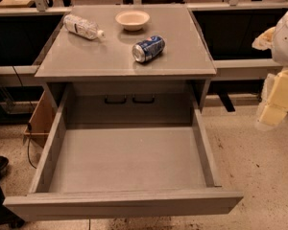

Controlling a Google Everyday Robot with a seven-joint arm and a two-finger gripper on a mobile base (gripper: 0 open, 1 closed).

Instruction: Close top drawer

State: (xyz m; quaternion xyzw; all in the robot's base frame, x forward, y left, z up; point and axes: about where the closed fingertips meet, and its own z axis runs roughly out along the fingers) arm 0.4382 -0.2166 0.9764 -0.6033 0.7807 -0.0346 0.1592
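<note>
The top drawer point(127, 159) of the grey cabinet is pulled far out toward me. Its box is empty, with grey sides and floor, and its plain flat front panel point(122, 202) runs along the bottom of the view. My gripper point(277, 97) hangs at the right edge of the view, pale and yellowish, to the right of the drawer's right side and apart from it. It holds nothing that I can see.
On the cabinet top point(86, 56) lie a clear plastic bottle point(83, 27) on its side, a cream bowl point(132, 19) and a blue can point(148, 48) on its side. Speckled floor lies right of the drawer. Dark shelving stands behind.
</note>
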